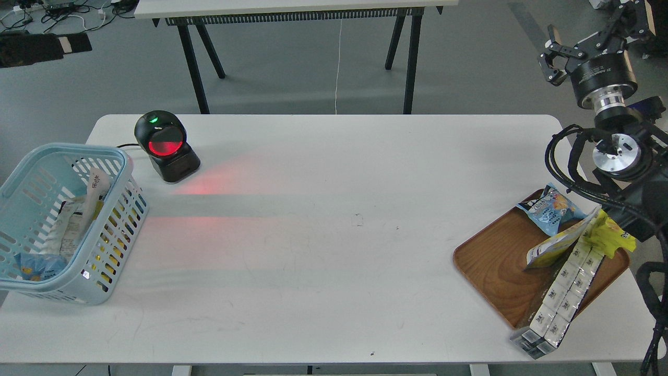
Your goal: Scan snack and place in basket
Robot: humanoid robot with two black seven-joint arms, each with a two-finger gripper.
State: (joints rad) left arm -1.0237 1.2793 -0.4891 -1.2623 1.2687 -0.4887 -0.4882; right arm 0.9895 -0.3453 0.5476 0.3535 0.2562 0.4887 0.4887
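A: Snack (94, 196) loc.? Pincer status?
B: Found inside basket (112, 156), leaning edge-on at far-right wall. Left pincer (31, 48) seen dark, blurred; state undeterminable. Right pincer (561, 55) raised off surface (334, 250), spread, empty.
A: Risks?
B: Judged: pouch tip-over if basket bumped.

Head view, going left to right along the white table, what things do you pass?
Basket with the snack inside → barcode scanner → wooden tray → blue crinkled bag → bright yellow packet.
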